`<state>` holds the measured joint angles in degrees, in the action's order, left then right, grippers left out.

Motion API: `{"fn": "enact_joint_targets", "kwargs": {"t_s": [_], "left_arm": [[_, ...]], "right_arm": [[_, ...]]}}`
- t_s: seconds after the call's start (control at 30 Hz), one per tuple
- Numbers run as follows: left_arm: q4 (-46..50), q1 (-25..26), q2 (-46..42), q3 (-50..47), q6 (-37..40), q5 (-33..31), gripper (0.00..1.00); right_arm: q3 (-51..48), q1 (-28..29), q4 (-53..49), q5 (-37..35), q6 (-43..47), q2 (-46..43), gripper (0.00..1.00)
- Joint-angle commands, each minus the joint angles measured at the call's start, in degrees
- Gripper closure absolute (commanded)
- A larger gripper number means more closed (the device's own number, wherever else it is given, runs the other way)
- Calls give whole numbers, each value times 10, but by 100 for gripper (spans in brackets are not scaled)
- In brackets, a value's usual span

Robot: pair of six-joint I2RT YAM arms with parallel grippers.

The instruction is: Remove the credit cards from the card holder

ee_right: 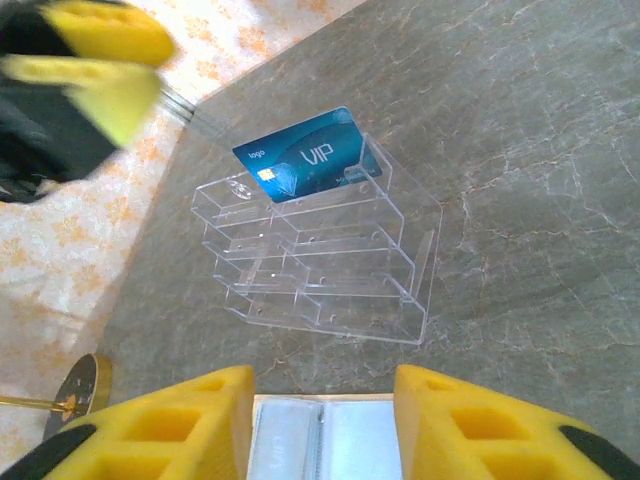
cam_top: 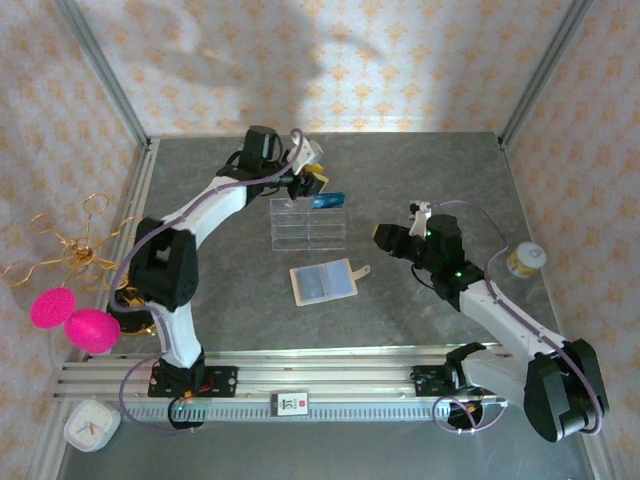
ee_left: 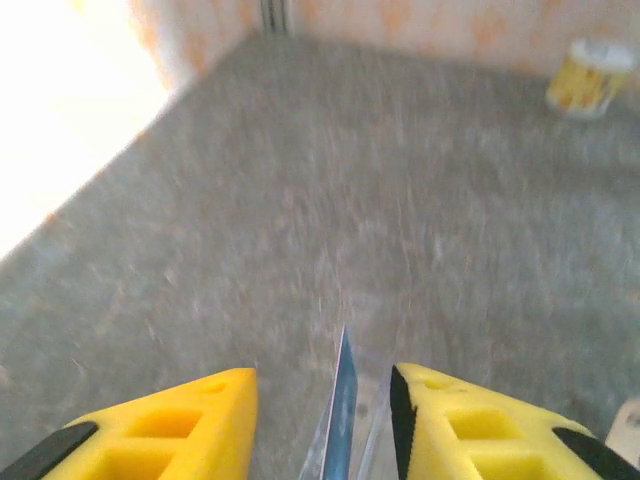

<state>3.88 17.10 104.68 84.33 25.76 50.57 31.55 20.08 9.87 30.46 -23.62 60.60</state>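
One blue credit card (ee_right: 310, 160) marked VIP stands in the back slot of a clear plastic tray (ee_right: 330, 300). In the top view the card (cam_top: 328, 200) sits at the tray's far edge, beside my left gripper (cam_top: 308, 184). In the left wrist view the card (ee_left: 345, 410) stands edge-on between the yellow fingers, and my left gripper (ee_left: 322, 378) is open with a gap on both sides. The beige card holder (cam_top: 322, 282) lies open and flat in front of the tray. My right gripper (cam_top: 383, 236) hovers to its right, open. Its wrist view shows the card holder's pale pockets (ee_right: 320, 440) below the gripper (ee_right: 322, 375).
A yellow-labelled jar (cam_top: 525, 260) stands near the right edge, also seen from the left wrist (ee_left: 590, 75). Two pink balls (cam_top: 72, 318) and a gold wire stand (cam_top: 70, 250) sit off the left side. A small white clock (cam_top: 90, 426) lies at the front left.
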Motion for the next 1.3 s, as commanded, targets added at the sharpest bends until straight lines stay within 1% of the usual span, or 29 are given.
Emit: {"fn": "enact_joint_targets", "kwargs": {"t_s": [0.0, 0.13, 0.2, 0.27, 0.33, 0.37, 0.47, 0.73, 0.93, 1.03, 1.17, 1.27], "left_arm": [[-81, -2, -38, -7, -49, -5, 56], [71, -2, -18, 33, 8, -28, 58], [122, 2, -6, 48, 35, -47, 57], [159, 11, 10, 69, 50, -87, 57], [210, 11, 28, 99, 66, -90, 58], [216, 11, 33, 103, 65, -100, 57], [217, 11, 39, 103, 72, -100, 56], [256, 14, 88, 151, 80, -116, 55], [273, 21, 93, 148, 98, -137, 53], [267, 21, 86, 136, 99, -128, 53], [283, 21, 93, 148, 104, -117, 54], [289, 23, 100, 152, 105, -129, 53]], "right_arm": [[28, -2, 4, 1, 1, 5, 54], [53, -2, -31, -15, 8, 24, 52], [60, -1, -37, -14, 8, 34, 52], [65, -1, -37, -15, 9, 43, 51], [67, -2, -33, -18, 5, 46, 51], [68, -2, -32, -16, 5, 46, 51], [66, -1, -34, -15, 7, 44, 51], [69, -2, -51, -29, 19, 39, 50], [70, -2, -54, -35, 22, 43, 50], [70, -2, -55, -39, 23, 45, 50], [70, -2, -54, -36, 23, 48, 50], [70, -2, -54, -38, 24, 48, 50]]}}
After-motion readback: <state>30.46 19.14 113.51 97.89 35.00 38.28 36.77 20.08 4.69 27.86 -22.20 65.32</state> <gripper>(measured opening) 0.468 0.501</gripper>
